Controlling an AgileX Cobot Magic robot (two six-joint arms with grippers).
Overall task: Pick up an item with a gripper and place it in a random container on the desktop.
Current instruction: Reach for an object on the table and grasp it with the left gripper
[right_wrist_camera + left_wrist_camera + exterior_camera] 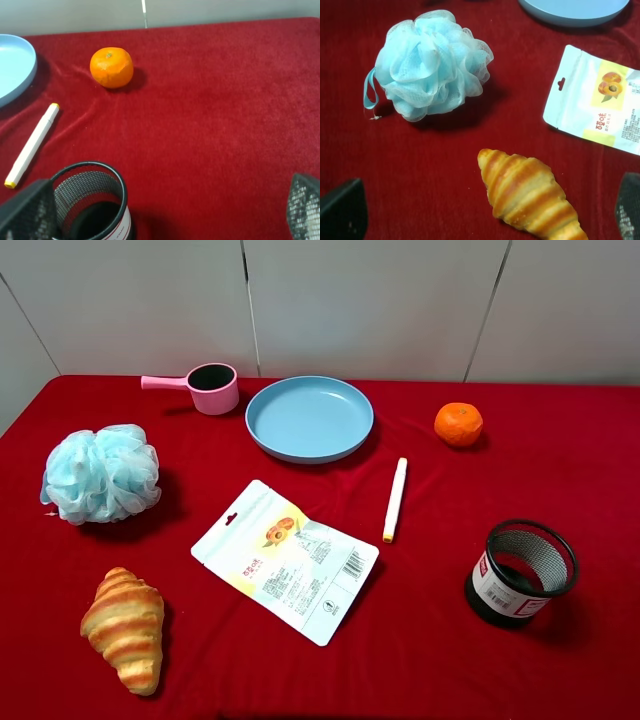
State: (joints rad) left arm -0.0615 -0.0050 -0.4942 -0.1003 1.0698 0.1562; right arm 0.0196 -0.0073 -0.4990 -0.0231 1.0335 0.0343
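The light-blue mesh bath pouf (101, 473) sits on the red desktop (560, 500) at the left. It also shows in the left wrist view (431, 64). The round light-blue plate (309, 418) stands at the back middle, empty; its rim shows in the left wrist view (575, 10) and the right wrist view (15, 67). No arm shows in the exterior high view. My left gripper (485, 215) is open and empty, held above the croissant, short of the pouf. My right gripper (165, 210) is open and empty, above the cloth by the black mesh cup.
A striped croissant (126, 628) lies front left. A white snack pouch (286, 560) lies in the middle, a white marker (396, 498) beside it. A pink handled cup (210, 387) stands at the back, an orange (458, 424) back right, a black mesh cup (521, 572) front right.
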